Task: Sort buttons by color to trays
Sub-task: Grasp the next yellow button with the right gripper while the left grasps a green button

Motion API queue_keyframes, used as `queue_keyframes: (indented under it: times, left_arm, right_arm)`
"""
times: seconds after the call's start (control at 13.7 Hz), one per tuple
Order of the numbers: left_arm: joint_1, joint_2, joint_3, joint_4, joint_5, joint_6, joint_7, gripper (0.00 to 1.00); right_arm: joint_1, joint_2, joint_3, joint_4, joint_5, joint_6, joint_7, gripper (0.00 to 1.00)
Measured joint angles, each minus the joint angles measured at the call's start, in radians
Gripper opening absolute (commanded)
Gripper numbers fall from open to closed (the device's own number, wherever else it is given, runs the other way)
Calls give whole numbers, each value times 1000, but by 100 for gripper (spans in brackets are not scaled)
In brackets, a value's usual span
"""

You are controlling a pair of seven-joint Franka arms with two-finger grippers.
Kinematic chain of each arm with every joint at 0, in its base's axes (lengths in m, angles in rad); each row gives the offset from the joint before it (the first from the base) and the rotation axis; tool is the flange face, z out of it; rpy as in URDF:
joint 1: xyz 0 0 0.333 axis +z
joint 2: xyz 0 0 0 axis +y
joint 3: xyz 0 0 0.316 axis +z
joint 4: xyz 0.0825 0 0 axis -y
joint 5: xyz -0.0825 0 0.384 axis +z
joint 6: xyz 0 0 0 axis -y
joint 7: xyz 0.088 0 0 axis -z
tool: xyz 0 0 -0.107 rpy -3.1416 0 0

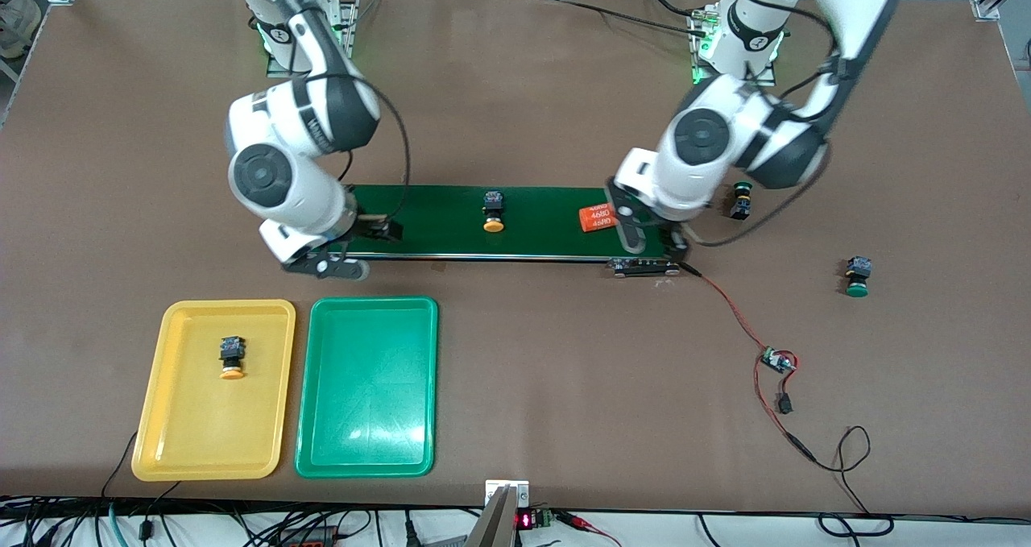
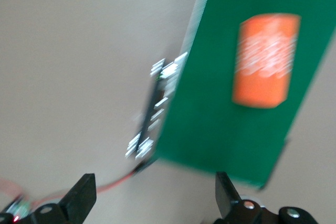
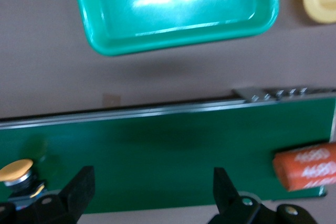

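- The brown table (image 1: 515,72) is filling nearly the whole front frame, with both arms reaching down from the top edge.
- The dark-green conveyor belt (image 1: 532,241) is lying across the frame's centre, carrying an orange cylinder (image 1: 597,217) with white print and a yellow-capped button (image 1: 493,211).
- The yellow tray (image 1: 161,418) and the green tray (image 1: 366,418) are sitting side by side in the lower part of the frame toward the right arm's end; the yellow tray is holding one yellow-capped button (image 1: 231,358), and nothing is lying in the green tray.
- The right gripper (image 3: 149,190) is hovering over the belt's end at the right arm's side, its fingers (image 3: 79,187) standing wide apart and gripping nothing.
- The left gripper (image 2: 152,195) is hovering over the belt's other end just by the orange cylinder, fingers (image 2: 81,192) spread wide and empty.
- One green-capped button (image 1: 858,278) is lying on the bare table at mid-height near the frame's edge toward the left arm's end; another (image 1: 741,200) is sitting close by the left arm's wrist.
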Motion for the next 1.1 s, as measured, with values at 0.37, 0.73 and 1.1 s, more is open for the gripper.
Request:
queue_keyframes:
  times: [0.37, 0.73, 1.1]
  left_arm:
    - [3, -80, 183, -18, -25, -170, -158, 100]
    - [-6, -82, 356, -174, -186, -176, -362, 100]
    - [-13, -79, 387, -324, -255, -25, -493, 100]
  right_arm:
    - [177, -17, 1, -31, 0, 16, 226, 100]
    - [246, -6, 1, -103, 0, 84, 260, 100]
    - [256, 41, 1, -123, 0, 141, 261, 100]
